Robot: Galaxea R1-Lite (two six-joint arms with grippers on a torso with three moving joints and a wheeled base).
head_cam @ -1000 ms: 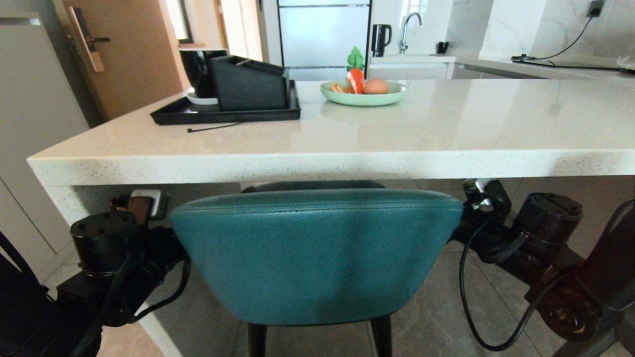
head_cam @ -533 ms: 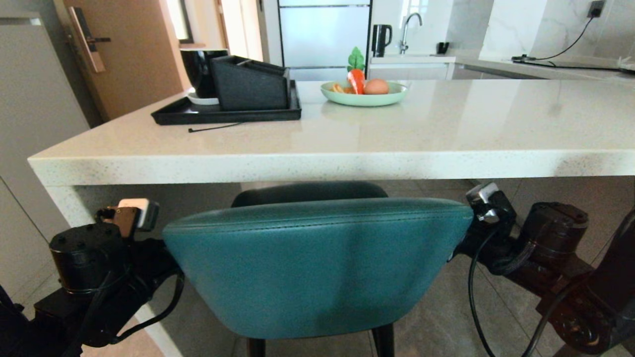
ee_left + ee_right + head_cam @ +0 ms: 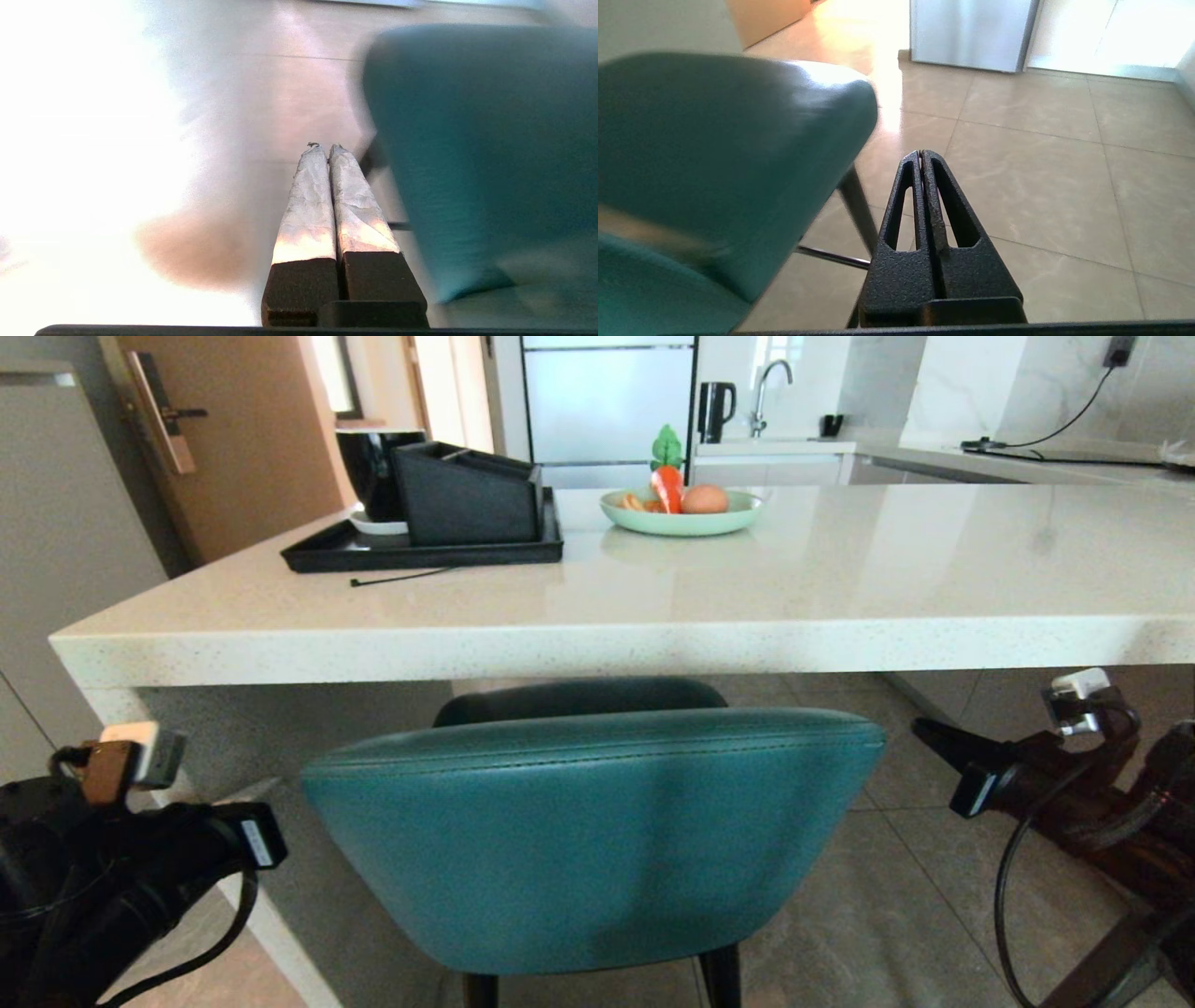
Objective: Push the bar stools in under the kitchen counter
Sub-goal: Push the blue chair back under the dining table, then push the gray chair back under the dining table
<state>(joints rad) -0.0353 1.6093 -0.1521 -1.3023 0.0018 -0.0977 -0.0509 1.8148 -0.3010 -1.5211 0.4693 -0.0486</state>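
One of the bar stools, teal (image 3: 588, 831), stands in front of me with its back just below the front edge of the kitchen counter (image 3: 653, 644). My left gripper (image 3: 260, 835) is shut and empty at the lower left. It is clear of the stool's left side, and the left wrist view shows its taped fingertips (image 3: 323, 147) together beside the teal back (image 3: 481, 154). My right gripper (image 3: 924, 733) is also shut and empty, off the stool's right side; its fingers (image 3: 921, 152) point over the floor next to the seat (image 3: 714, 154). The grey stool is out of view.
A dark rounded edge (image 3: 579, 695) shows under the counter behind the teal back. On the counter are a black tray (image 3: 420, 551) with a black box and a green plate of food (image 3: 681, 513). The counter's white end panel (image 3: 187, 728) stands at left. Tiled floor (image 3: 934, 915) lies to the right.
Both arms have drawn back and outward from the stool's sides, and both grippers now stand apart from it. The teal back sits slightly lower in view than a second ago.
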